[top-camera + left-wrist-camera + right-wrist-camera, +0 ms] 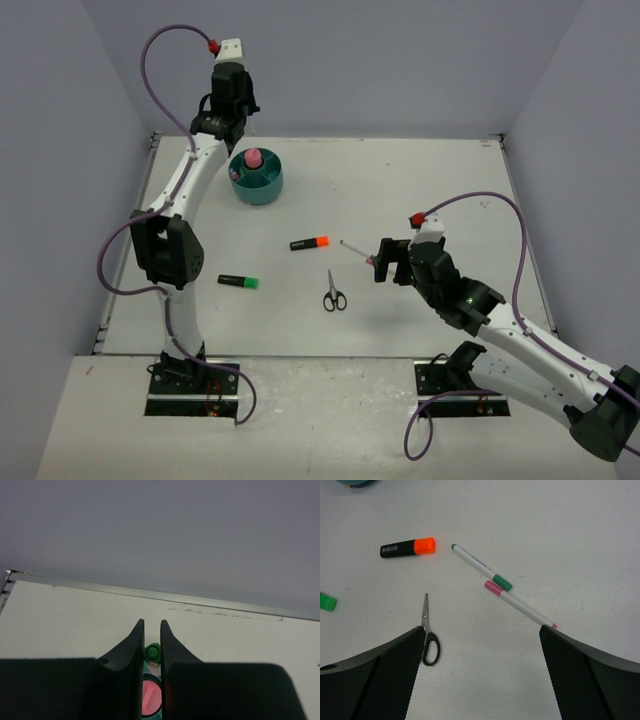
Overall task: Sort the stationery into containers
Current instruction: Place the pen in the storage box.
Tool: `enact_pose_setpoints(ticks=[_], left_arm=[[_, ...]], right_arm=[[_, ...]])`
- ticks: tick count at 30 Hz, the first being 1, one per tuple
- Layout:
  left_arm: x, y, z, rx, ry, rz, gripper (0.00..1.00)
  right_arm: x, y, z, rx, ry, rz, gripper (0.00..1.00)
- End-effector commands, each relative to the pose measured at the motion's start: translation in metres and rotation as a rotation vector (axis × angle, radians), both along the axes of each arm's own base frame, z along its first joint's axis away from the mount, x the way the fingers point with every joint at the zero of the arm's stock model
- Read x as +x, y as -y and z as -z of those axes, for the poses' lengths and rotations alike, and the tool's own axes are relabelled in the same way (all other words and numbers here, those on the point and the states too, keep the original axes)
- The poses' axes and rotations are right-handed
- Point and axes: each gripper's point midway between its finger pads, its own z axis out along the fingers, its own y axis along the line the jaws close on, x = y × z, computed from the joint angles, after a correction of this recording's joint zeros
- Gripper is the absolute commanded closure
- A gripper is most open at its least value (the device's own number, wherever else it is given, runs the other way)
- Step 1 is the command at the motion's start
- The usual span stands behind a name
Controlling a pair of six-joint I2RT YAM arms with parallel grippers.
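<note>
The organiser [262, 190] was set at the back left of the table [430, 190], with a tube [253, 158] stood in its middle well. A first highlighter [309, 243] was laid nearer and to the right, and a second highlighter [238, 282] nearer still, to the left. Right of the first highlighter, two pens [481, 567] were laid end to end on a slant. The scissors [335, 293] were laid in front of the first highlighter.

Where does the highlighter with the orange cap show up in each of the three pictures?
Top view: orange-capped highlighter lies mid-table, up and left of the scissors.
Left wrist view: not in it.
Right wrist view: upper left, above the scissors.
Shared landmark: the scissors.
</note>
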Motion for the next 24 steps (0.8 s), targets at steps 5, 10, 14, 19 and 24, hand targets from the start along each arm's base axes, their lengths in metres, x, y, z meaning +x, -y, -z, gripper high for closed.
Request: enact_pose_setpoints(ticks=[5, 10, 14, 19, 24], left_arm=[[0.007, 0.043, -0.02, -0.136, 0.04, 0.202, 1.0], [0.001, 0.086, -0.02, -0.196, 0.014, 0.411, 1.0], [-0.003, 0.091, -0.027, -0.188, 0.022, 0.439, 1.0], [-0.022, 0.095, -0.049, -0.227, 0.025, 0.479, 1.0], [-0.064, 0.071, -0.05, -0.3, 0.03, 0.349, 1.0]], right_arm=[[0.006, 0.0, -0.014, 0.026, 0.03, 0.027, 0.01], [0.006, 0.0, -0.014, 0.025, 0.03, 0.027, 0.01], [0.006, 0.001, -0.015, 0.027, 0.032, 0.028, 0.01], [0.006, 0.0, -0.015, 0.029, 0.033, 0.025, 0.01], [0.005, 0.0, -0.014, 0.027, 0.03, 0.025, 0.01]])
